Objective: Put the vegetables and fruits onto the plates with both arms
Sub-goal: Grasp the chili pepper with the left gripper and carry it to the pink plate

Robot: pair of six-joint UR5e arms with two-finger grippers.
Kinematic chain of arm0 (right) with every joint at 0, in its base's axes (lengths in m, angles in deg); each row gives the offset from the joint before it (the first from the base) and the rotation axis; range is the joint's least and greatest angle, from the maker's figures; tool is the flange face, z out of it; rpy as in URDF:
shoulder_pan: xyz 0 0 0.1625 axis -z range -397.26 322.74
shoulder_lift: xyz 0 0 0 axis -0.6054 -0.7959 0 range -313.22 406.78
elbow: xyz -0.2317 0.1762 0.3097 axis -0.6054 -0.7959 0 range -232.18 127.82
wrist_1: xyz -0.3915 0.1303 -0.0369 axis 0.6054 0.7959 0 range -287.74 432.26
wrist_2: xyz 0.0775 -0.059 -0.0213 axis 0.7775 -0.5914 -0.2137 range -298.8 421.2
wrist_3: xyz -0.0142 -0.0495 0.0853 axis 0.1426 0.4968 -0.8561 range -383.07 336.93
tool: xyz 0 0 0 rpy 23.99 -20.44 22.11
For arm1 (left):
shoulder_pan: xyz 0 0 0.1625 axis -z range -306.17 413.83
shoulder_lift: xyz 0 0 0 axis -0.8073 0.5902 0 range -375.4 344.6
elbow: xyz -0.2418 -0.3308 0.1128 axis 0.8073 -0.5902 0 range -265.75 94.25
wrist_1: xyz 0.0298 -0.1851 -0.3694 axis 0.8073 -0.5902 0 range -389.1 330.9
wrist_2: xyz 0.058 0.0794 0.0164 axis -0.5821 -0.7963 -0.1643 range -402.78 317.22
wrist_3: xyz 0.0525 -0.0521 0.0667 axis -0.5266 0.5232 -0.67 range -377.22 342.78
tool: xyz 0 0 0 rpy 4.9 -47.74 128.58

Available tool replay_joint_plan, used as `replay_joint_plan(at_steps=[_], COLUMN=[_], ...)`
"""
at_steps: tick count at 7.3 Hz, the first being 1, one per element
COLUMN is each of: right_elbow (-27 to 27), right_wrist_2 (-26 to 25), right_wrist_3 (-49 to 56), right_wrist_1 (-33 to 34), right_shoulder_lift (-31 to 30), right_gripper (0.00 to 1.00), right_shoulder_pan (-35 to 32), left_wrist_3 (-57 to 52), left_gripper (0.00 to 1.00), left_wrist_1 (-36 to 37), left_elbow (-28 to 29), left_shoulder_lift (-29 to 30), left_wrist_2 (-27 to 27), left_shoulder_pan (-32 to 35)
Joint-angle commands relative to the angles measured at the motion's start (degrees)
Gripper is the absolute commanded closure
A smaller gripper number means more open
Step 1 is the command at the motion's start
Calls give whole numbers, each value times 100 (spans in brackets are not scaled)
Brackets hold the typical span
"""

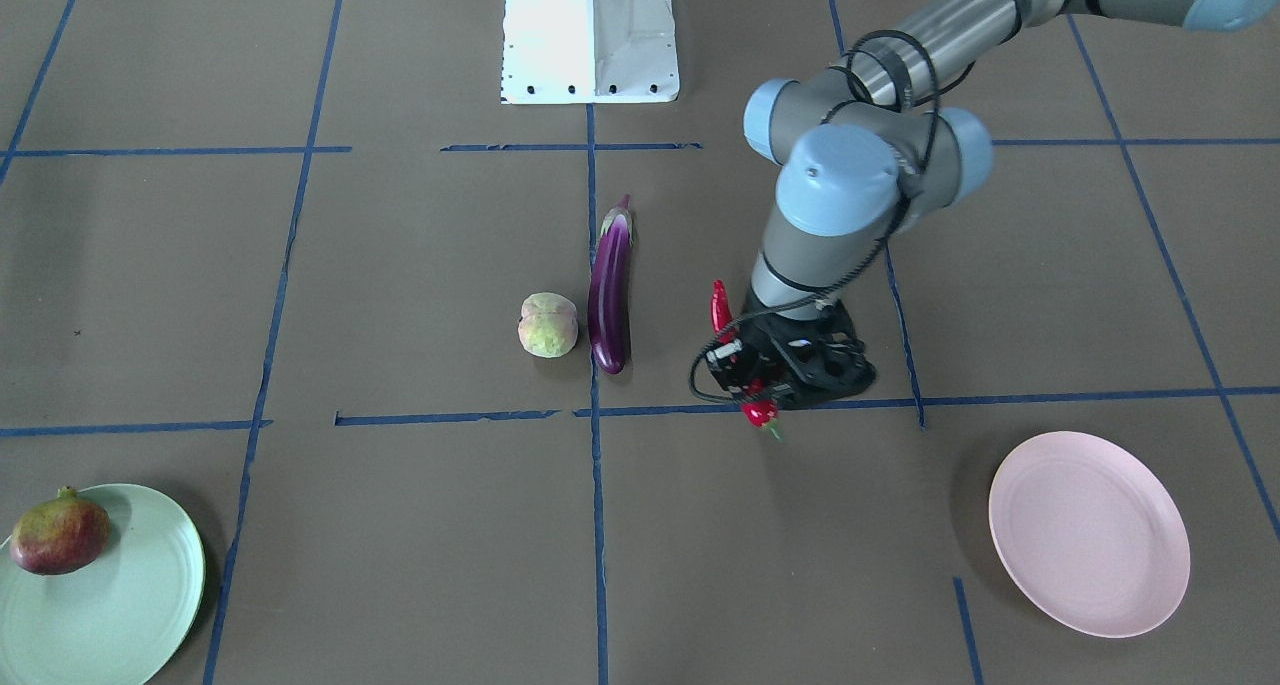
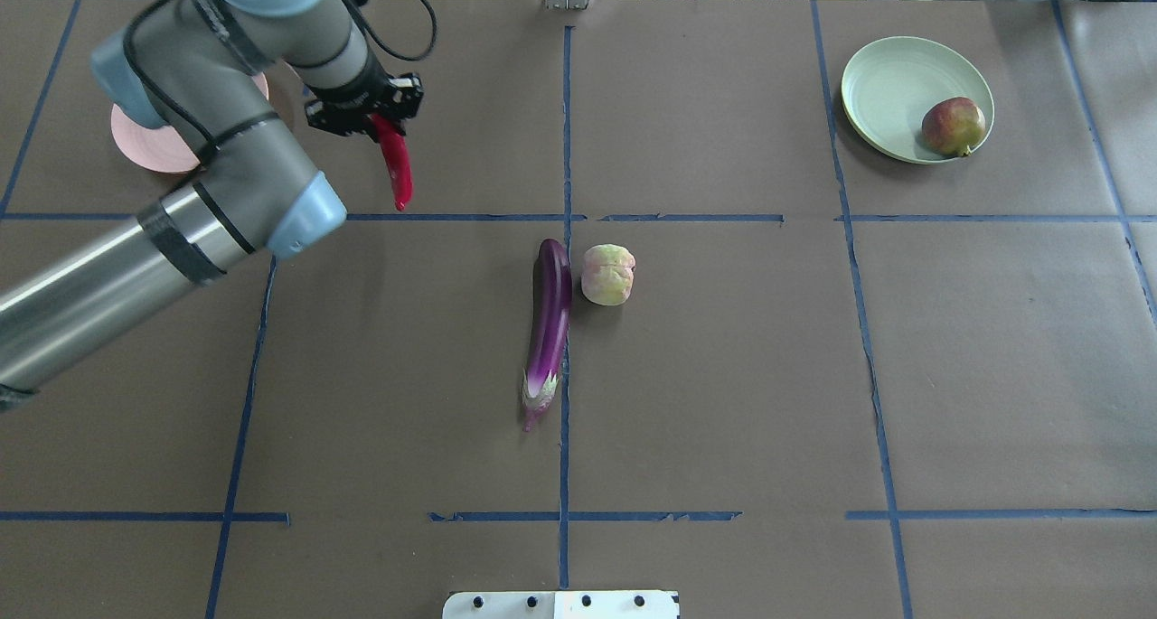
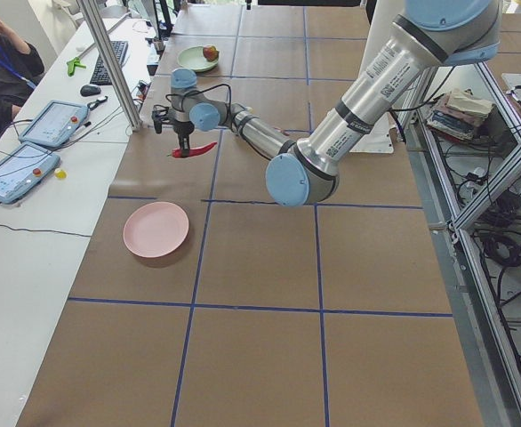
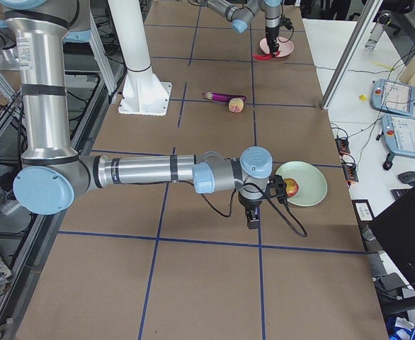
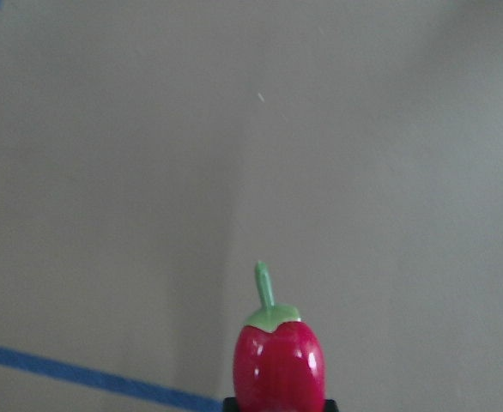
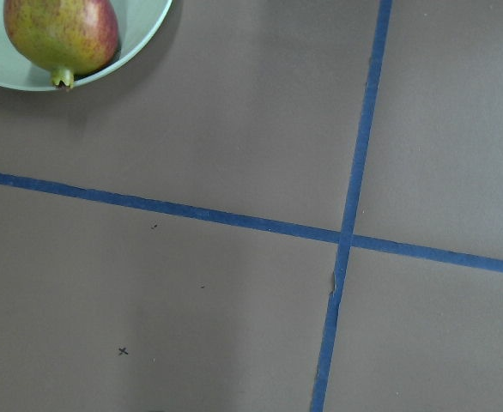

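Observation:
My left gripper (image 2: 373, 120) is shut on the red chili pepper (image 2: 396, 169) near its green stem end and holds it above the table, beside the pink plate (image 2: 149, 145), which holds nothing (image 1: 1090, 535). The purple eggplant (image 2: 550, 321) and the pale peach-like fruit (image 2: 608, 274) lie side by side at mid-table. The dark red fruit (image 2: 953, 126) sits on the mint green plate (image 2: 890, 86). My right gripper (image 4: 251, 217) hangs low beside the green plate; it shows only in the exterior right view, so I cannot tell whether it is open or shut.
The white base block (image 1: 590, 35) stands at the robot's edge of the table. Blue tape lines grid the brown surface. An operator (image 3: 3, 53), tablets (image 3: 16, 169) and a metal post (image 3: 109, 62) are along the far side.

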Motion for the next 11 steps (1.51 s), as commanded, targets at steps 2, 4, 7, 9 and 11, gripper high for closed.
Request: replay_joint_plan(at_steps=[2,4,7,9,11], right_elbow=[-9,0,9,52,253], right_wrist_2=[0,0,18,18,26], right_wrist_3=[-18,-27,-18,-70,-254], right_wrist_1=[0,0,0,-9,0], right_shoulder_lift=[0,0,0,26,210], right_gripper=[0,0,0,0,0], right_shoulder_pan=[5,5,5,5,145], left_wrist_3=[-1921,-1996,-2101,-2251,-2277], left_gripper=[98,92,1,0,0], left_wrist_1=[-1097,-2011,-2644,-2780,-2771], left_elbow=[2196,2859,2879,2434,2002], left_shoulder_lift=[42,16,-307,-641,-941], left_wrist_2=[47,38,47,588,1493], left_shoulder_pan=[1117,1058,733,811,1345])
